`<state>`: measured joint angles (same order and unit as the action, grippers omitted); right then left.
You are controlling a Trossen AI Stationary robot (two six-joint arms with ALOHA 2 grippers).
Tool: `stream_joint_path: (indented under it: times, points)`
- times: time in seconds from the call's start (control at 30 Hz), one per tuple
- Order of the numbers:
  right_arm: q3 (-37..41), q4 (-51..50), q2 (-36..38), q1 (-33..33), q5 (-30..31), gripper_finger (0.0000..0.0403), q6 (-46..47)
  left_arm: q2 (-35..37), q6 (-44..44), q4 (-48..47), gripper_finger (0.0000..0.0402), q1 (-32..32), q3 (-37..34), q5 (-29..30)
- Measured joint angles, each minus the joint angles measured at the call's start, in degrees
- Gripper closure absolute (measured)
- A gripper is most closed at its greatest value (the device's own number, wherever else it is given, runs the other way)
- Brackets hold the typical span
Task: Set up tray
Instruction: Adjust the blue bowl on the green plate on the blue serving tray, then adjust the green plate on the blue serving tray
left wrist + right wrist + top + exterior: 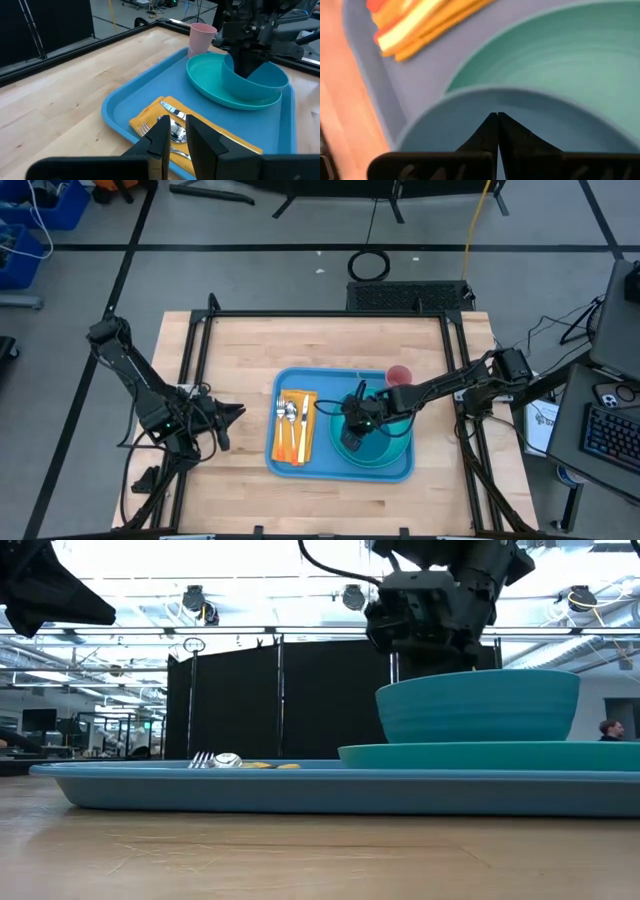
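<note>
Tray [340, 468] sits at table centre, nearly set: cutlery [290, 420] on napkin [296, 442] at 9 o'clock, bowl [360, 442] on plate [392, 442] at 3, cup [399, 375] at 1. Right gripper [352, 408], clenched on the bowl rim, has yet to let go; left gripper [232, 416] waits off-tray, slightly parted, empty.

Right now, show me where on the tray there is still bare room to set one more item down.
On the tray, the bare strip between the orange napkin and the teal plate is narrow. The corner by the napkin, opposite the pink cup, is free. The plate side is crowded: bowl, right claw, cup.
</note>
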<state>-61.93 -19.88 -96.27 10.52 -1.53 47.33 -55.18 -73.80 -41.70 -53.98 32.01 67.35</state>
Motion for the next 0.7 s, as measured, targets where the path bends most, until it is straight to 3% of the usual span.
stream_joint_path:
  times: [0.47,0.7]
  points:
    - [-0.02,-3.85,8.13,3.03,6.50,0.0403,0.26,-0.02,0.00,-0.02,0.0339,0.00,0.00,-0.46]
    - [-0.07,-15.34,14.66,7.41,15.99,0.0403,7.64,-0.06,0.01,-0.02,0.0339,0.00,0.00,-0.94]
